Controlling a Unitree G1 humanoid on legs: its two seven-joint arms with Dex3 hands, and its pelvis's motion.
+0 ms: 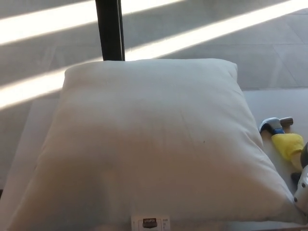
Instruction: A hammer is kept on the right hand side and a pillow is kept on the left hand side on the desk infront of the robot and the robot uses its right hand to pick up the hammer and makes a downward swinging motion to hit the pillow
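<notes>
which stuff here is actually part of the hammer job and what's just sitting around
Part of the job:
- hammer, on the desk right of the pillow
- pillow, filling most of the desk
- right robot hand, at the picture's edge by the hammer's handle

Just there:
- black post behind the pillow
- small label at the pillow's near edge

1. The pillow (149, 144) is plain pale grey-white, with a small white tag (150, 223) bearing a dark label.
2. The hammer (281, 136) has a blue-and-silver head and a yellow neck.
3. The desk (284, 103) is light grey.
4. The floor (240, 43) is grey, striped with bright sunlight.
5. The post (109, 29) is black.
</notes>
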